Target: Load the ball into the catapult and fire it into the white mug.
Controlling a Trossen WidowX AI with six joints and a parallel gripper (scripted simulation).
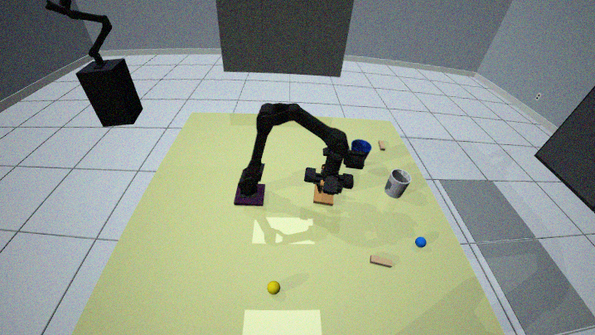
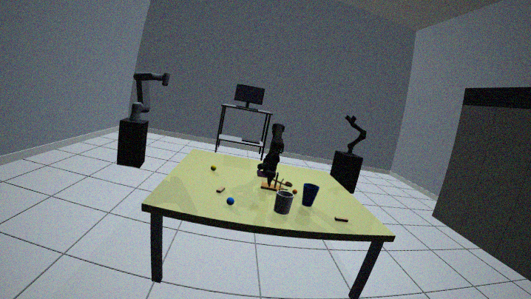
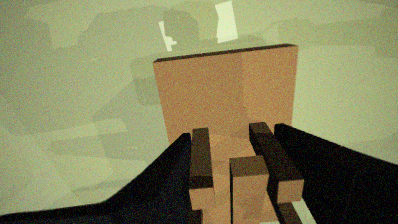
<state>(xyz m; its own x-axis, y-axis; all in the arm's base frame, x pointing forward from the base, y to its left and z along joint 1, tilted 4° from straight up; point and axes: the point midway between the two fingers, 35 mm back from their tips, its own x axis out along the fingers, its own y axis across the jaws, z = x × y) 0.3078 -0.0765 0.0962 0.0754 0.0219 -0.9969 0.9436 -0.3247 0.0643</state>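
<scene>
The wooden catapult [image 1: 323, 197] [image 2: 272, 185] [image 3: 225, 95] stands mid-table on its flat base. My gripper [image 1: 329, 184] [image 3: 232, 135] is down over it and shut on the catapult's upright frame; in the wrist view a dark finger presses on each side of the posts. The white mug [image 1: 397, 183] [image 2: 283, 201] stands upright to the right of the catapult. A small orange ball [image 2: 294, 191] lies on the table between the catapult and a blue cup [image 1: 360, 146] [image 2: 309, 194]. The arm hides the catapult's throwing arm in the top view.
A blue ball [image 1: 420, 241] [image 2: 230, 200] and a yellow ball [image 1: 273, 287] [image 2: 213, 167] lie on the yellow table [image 1: 186, 250] [image 2: 193, 178]. Two wooden blocks [image 1: 380, 260] [image 1: 381, 144] lie near the right side. The arm's base [image 1: 249, 195] sits left of the catapult.
</scene>
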